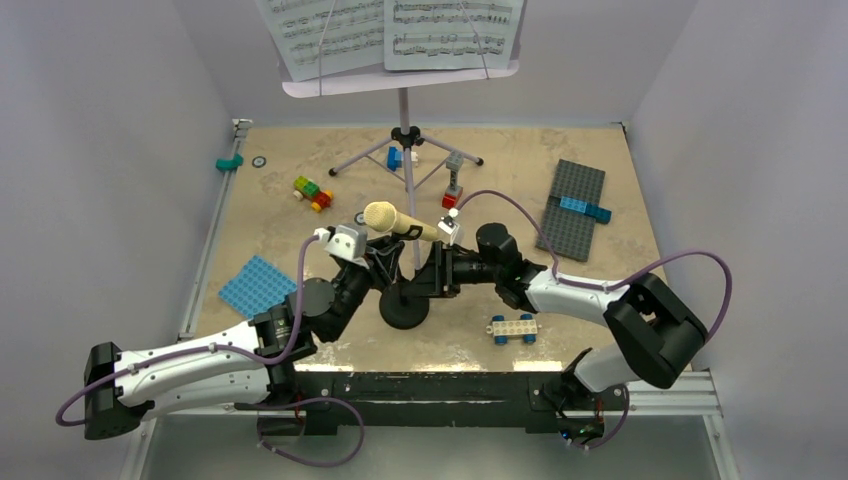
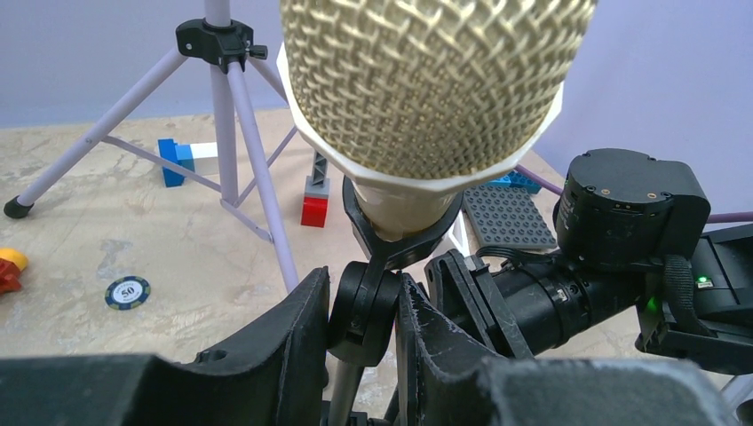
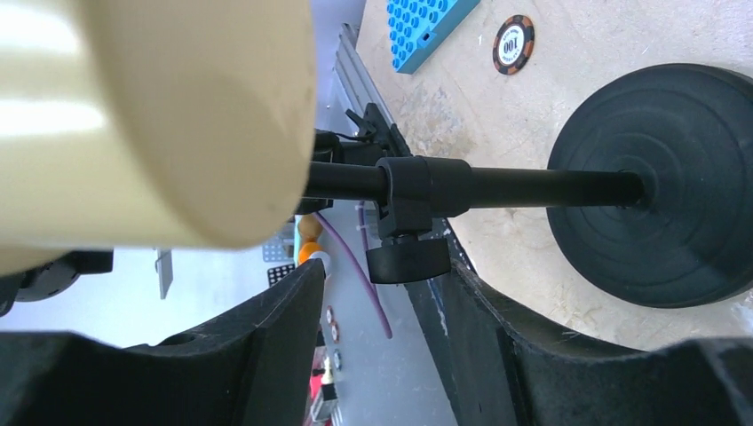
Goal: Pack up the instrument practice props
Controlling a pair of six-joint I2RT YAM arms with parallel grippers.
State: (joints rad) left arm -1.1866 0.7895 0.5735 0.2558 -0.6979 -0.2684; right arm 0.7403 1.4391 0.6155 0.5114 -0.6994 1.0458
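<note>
Left tool (image 2: 364, 330), reaching inward, is pinching the mic stand (image 1: 404, 310) joint under the mic (image 2: 426, 80). Right tool (image 3: 382, 275), opposite, is part open around the pole. Beige tabletop (image 1: 520, 170), pale walls (image 1: 100, 150).

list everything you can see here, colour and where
music stand: 1, lilac, far centre
sheet-music pages: 2, white, on the music stand
microphone: 1, cream-yellow, clipped on the mic stand
mic stand: 1, black, near centre
baseplates: 2, blue near left, grey far right
brick cars: 2, green-yellow-red far left, white near right
loose bricks: 4, teal far left; blue-white and grey-red by the tripod; blue on grey baseplate
poker chips: 3, dark "50" by the tripod, orange-black near blue baseplate, another far left
hands: 2, black; left hand closed on the mic stand's clip joint, right hand open at its pole
</note>
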